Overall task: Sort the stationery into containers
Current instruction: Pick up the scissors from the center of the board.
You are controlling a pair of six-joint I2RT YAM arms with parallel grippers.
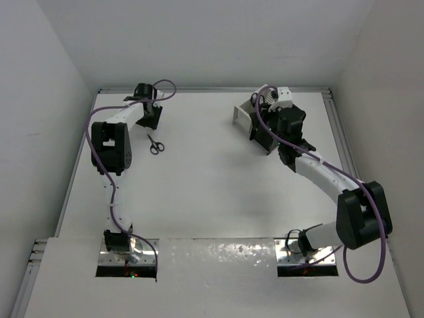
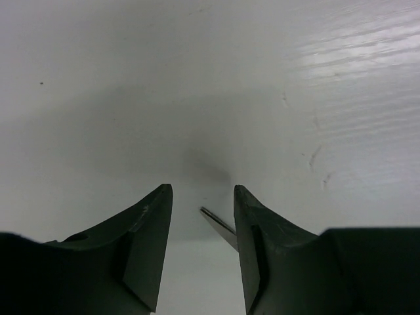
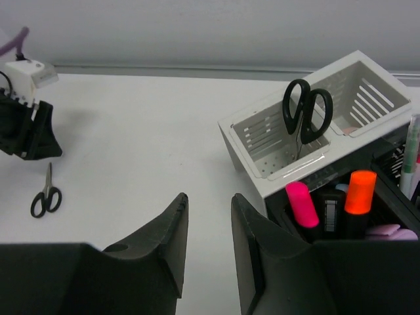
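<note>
Small black-handled scissors [image 1: 155,144] lie flat on the table just in front of my left gripper [image 1: 152,123]. In the left wrist view that gripper [image 2: 202,190] is open close above the table, and a metal blade tip [image 2: 220,226] shows beside its right finger, not pinched. A second pair of scissors [image 3: 306,111] stands in the white container [image 3: 262,147]. The black container [image 3: 394,172] joined to it holds a pink highlighter [image 3: 302,203], an orange highlighter [image 3: 359,193] and pens [image 3: 410,157]. My right gripper [image 3: 209,197] hovers beside these boxes, open and empty.
White walls close in the table on the left, back and right. In the top view the right arm [image 1: 318,169] covers most of the black box, but the white box [image 1: 242,114] shows. The left arm [image 1: 112,142] runs along the left side.
</note>
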